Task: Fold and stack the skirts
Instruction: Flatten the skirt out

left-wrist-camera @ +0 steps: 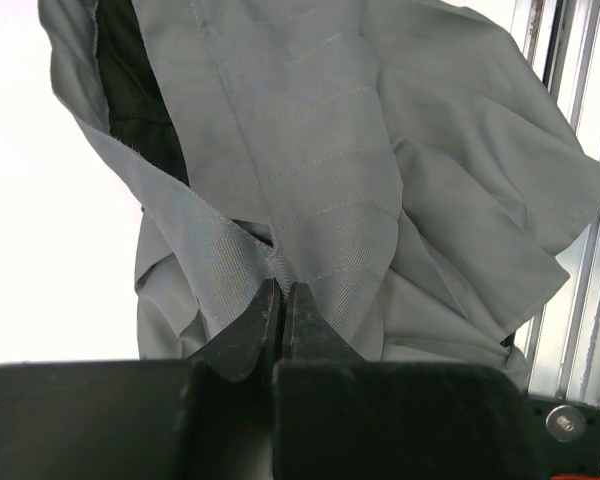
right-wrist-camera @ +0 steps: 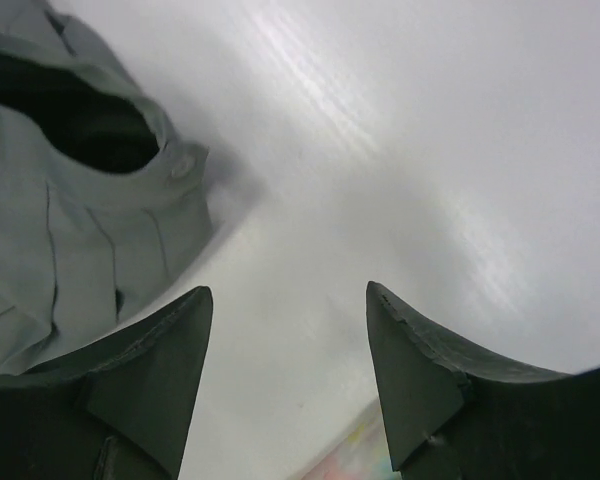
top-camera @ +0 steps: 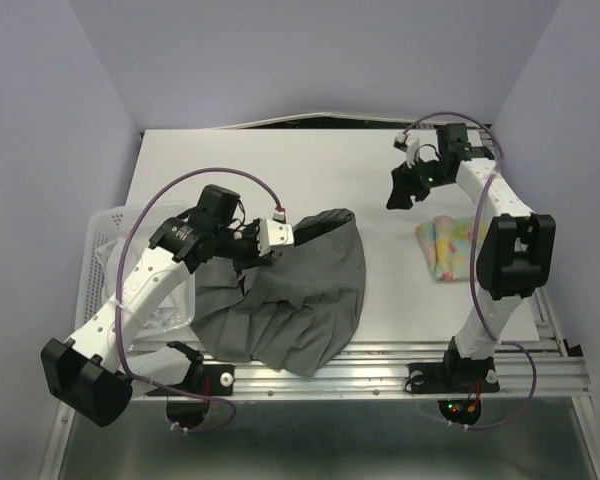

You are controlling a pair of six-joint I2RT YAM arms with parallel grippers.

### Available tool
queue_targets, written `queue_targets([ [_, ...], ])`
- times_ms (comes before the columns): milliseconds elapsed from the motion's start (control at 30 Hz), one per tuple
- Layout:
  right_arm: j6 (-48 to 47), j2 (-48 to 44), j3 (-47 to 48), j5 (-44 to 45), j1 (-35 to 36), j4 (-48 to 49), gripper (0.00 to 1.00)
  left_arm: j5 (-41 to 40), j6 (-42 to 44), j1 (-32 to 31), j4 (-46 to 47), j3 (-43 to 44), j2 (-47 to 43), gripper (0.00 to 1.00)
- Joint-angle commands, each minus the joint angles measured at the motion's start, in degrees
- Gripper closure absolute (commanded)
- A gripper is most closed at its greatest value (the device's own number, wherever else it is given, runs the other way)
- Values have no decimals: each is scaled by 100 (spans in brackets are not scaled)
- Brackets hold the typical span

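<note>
your left gripper (left-wrist-camera: 283,290) pinched one grey pleated cloth skirt (top-camera: 300,300); your right gripper (right-wrist-camera: 288,292) hung open, empty, near one folded flowery skirt (top-camera: 448,247).

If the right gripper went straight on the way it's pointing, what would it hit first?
Most likely the bare table: the right gripper, open, points down at its white surface. The grey skirt lies off to the side, though depth is unclear.

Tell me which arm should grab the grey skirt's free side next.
Probably right. The right gripper is open and empty above the table beside the grey skirt; the left gripper is shut on it.
</note>
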Motion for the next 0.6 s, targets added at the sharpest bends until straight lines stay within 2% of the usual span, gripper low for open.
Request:
queue_targets([
  [0, 51, 594, 1224, -208, 460, -127, 33, 202, 402, 12, -110, -171, -31, 100],
  [67, 165, 787, 1576, -68, 854, -243, 34, 211, 429, 12, -118, -216, -48, 100],
  [200, 516, 1104, 1594, 310, 1408, 186, 34, 185, 420, 21, -84, -321, -110, 100],
  [400, 561, 1868, 2306, 644, 1761, -49, 37, 106, 297, 21, 22, -365, -268, 100],
  [533, 289, 2168, 2439, 794, 1867, -339, 44, 27, 95, 91, 180, -339, -347, 100],
  [567, 271, 2142, 2404, 881, 1867, -366, 50, -8, -1, 126, 250, -322, -347, 100],
])
